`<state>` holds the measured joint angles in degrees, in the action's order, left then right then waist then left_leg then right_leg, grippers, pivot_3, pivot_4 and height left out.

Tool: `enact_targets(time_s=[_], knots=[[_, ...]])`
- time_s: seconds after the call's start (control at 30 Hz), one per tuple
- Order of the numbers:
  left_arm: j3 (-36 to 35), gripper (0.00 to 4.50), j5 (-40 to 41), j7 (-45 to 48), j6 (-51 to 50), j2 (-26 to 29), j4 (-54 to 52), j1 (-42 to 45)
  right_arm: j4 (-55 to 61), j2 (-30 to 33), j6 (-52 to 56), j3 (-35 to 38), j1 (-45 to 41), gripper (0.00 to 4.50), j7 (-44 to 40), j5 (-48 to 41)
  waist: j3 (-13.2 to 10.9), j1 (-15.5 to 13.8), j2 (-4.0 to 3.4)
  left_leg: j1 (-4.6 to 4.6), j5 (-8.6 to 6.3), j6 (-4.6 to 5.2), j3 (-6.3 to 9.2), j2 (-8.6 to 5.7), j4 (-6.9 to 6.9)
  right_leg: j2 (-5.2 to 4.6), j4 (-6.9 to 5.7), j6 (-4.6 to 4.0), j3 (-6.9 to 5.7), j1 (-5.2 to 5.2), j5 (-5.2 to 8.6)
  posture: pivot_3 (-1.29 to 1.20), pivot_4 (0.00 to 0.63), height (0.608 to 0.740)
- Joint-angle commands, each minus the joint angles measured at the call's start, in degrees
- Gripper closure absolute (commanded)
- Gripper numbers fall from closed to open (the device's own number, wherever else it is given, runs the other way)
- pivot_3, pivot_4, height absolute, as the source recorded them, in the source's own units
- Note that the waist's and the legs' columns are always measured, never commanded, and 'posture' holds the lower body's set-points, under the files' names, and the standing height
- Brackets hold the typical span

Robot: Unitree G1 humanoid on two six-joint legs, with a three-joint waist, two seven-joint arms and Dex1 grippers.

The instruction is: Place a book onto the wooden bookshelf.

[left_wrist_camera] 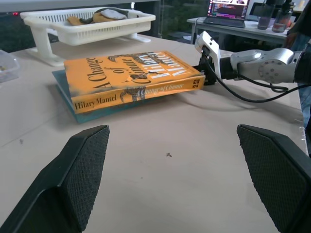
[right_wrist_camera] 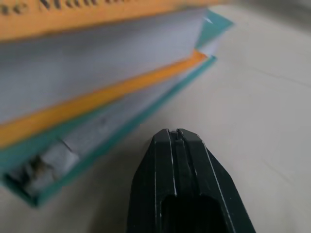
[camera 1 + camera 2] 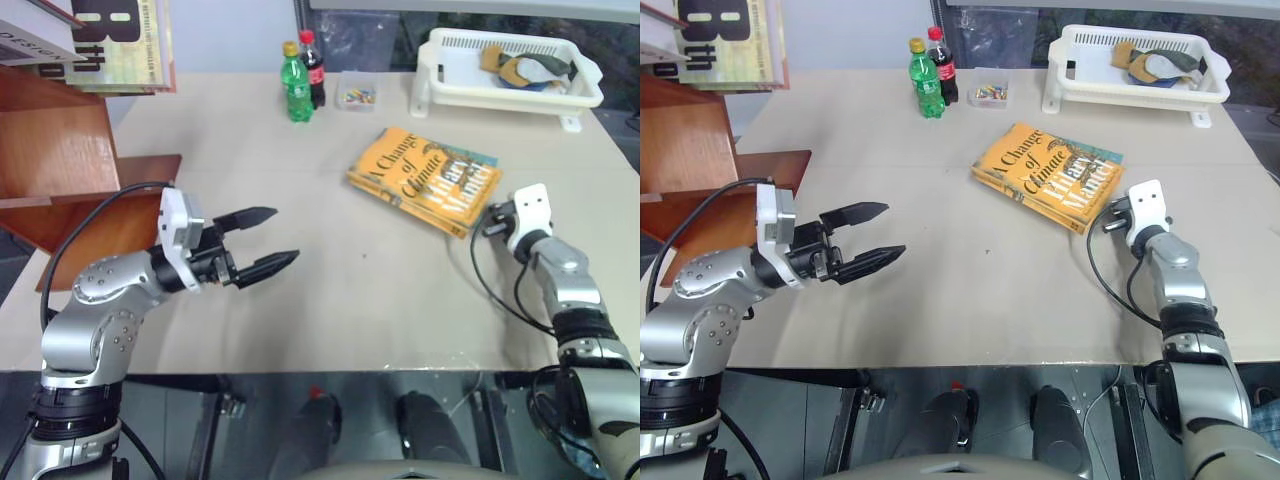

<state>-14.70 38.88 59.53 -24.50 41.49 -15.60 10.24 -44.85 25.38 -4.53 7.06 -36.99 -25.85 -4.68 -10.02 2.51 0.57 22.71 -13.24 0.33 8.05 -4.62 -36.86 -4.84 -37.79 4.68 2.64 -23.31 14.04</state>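
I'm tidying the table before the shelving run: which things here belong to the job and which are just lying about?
Job: book; wooden bookshelf; right gripper, shut beside the book.

Lying about: teal book underneath; two bottles; white basket; small container.

You see the book [image 3: 425,178] in orange-yellow, its title lettered black and the author's name white, with a teal-green book [image 1: 65,97] showing as an edge under it. Behind the book, the basket [image 3: 508,70] is white; further along the same far edge, one bottle [image 3: 296,84] is green with a yellow cap, another [image 3: 313,66] dark with a red cap. The surface [image 3: 330,300] is plain beige. The wooden bookshelf [image 3: 60,160] is glossy reddish-brown. Both pincers, left [image 3: 260,240] and right [image 2: 175,141], are black on silver-grey arms.
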Motion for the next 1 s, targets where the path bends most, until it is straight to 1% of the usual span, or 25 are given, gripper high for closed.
enact_targets(time_s=[0.03,0.13,0.3,0.4,0.5,0.63,0.73,0.83,0.93,1.0], knots=[[-3.0,0.00,1.6,-0.8,0.4,0.6,-2.9,-1.1,-0.4,-2.6,-5.1,-0.1,0.3,4.44,-6.0,-2.8,0.0,0.2,0.01,-0.01,-0.01,0.01,-0.01,0.06,0.00,0.05,0.00,0.00,0.02,0.00,0.00,0.00,0.150,0.740],[-3.5,0.00,1.8,-1.0,0.6,0.7,-2.9,-1.7,5.5,-4.5,-5.5,-0.6,3.3,4.44,-12.1,-6.0,0.0,0.3,0.01,-0.05,-0.10,0.15,-0.08,0.26,0.01,0.21,-0.05,-0.02,0.10,-0.02,-0.01,0.00,0.150,0.740],[-3.5,0.00,1.7,-0.9,1.0,0.8,-2.4,-1.5,14.4,-7.0,-2.6,-2.2,7.2,4.44,-16.7,-8.8,0.0,0.0,0.00,-0.05,-0.12,0.17,-0.15,0.34,0.01,0.29,-0.11,-0.10,0.19,-0.12,-0.07,0.00,0.150,0.740],[-3.4,0.00,1.5,-0.4,1.2,1.0,-1.7,-0.9,23.7,-8.3,2.5,-4.8,11.4,4.44,-19.4,-11.2,0.0,0.0,-0.01,-0.05,-0.12,0.17,-0.19,0.37,0.02,0.32,-0.16,-0.11,0.25,-0.18,-0.08,0.00,0.150,0.740],[-3.2,0.00,1.3,-0.1,1.4,0.9,-1.2,-0.5,32.2,-8.6,7.4,-6.9,15.5,4.44,-20.2,-12.7,0.0,-0.1,-0.01,-0.03,-0.12,0.17,-0.22,0.40,0.03,0.33,-0.18,-0.11,0.30,-0.24,-0.08,0.00,0.150,0.740],[-3.0,0.00,1.2,-0.1,1.3,0.9,-1.0,0.0,42.3,-7.5,12.3,-6.2,20.6,4.44,-17.1,-13.6,0.0,-0.3,-0.01,-0.03,-0.13,0.17,-0.27,0.40,0.04,0.32,-0.17,-0.11,0.34,-0.26,-0.08,0.00,0.150,0.740],[-2.9,0.00,1.0,0.2,1.6,0.9,-0.3,0.3,49.0,-4.2,16.4,-3.8,24.7,4.44,-14.8,-13.6,0.0,-0.7,-0.01,-0.01,-0.14,0.17,-0.27,0.40,0.04,0.31,-0.17,-0.11,0.33,-0.27,-0.08,0.00,0.150,0.740],[-2.9,0.00,0.8,0.4,2.0,0.7,0.1,0.4,53.1,-1.3,19.1,-1.5,27.4,4.44,-13.7,-14.5,0.0,-0.7,-0.01,0.00,-0.14,0.18,-0.29,0.38,0.04,0.30,-0.15,-0.10,0.33,-0.28,-0.08,0.00,0.150,0.740],[-2.3,0.00,0.4,0.1,2.3,0.3,0.4,0.5,49.6,2.4,19.8,1.9,25.4,4.44,-7.9,-10.1,0.0,-0.5,-0.01,0.00,-0.14,0.18,-0.34,0.42,0.05,0.32,-0.16,-0.11,0.37,-0.29,-0.08,0.00,0.150,0.740],[-1.3,0.00,-0.1,-0.2,2.4,0.0,0.8,0.9,37.8,5.0,17.4,3.7,17.0,4.44,-1.6,-6.1,0.0,-0.2,-0.01,-0.04,-0.14,0.18,-0.42,0.43,0.04,0.33,-0.16,-0.10,0.41,-0.27,-0.09,0.00,0.150,0.740]])
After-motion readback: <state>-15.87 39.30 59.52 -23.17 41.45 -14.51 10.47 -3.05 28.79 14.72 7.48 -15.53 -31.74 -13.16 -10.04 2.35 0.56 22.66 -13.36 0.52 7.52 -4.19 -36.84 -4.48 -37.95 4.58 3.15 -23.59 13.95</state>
